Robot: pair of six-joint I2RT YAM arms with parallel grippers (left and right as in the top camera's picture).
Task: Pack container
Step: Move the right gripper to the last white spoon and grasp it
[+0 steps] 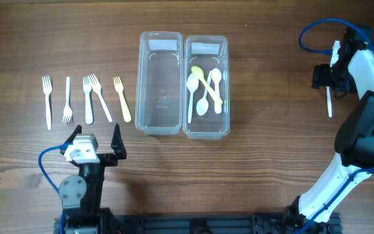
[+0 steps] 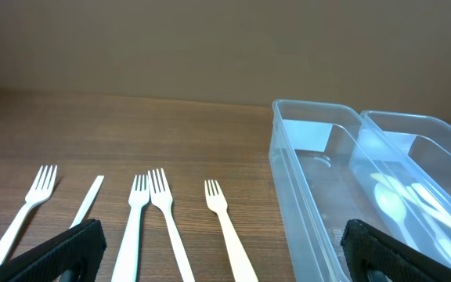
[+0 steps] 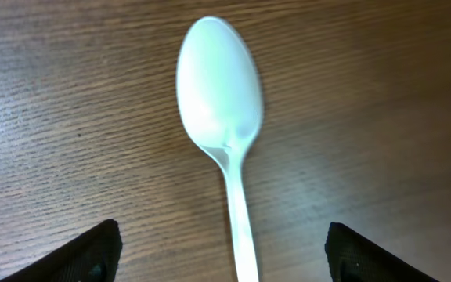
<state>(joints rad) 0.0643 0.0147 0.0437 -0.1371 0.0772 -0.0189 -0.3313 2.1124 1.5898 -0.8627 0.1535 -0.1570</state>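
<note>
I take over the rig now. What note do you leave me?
Left gripper: open, empty, near the forks.
Right gripper: open, over a spoon lying on the table.
Left container: empty, with five forks to its left.
Right container: holds several spoons.
Done: those spoons. Left: this spoon and all forks.

forks (image 1: 88, 101) left of containers (image 1: 183, 84), spoons (image 1: 202, 106) inside
</note>
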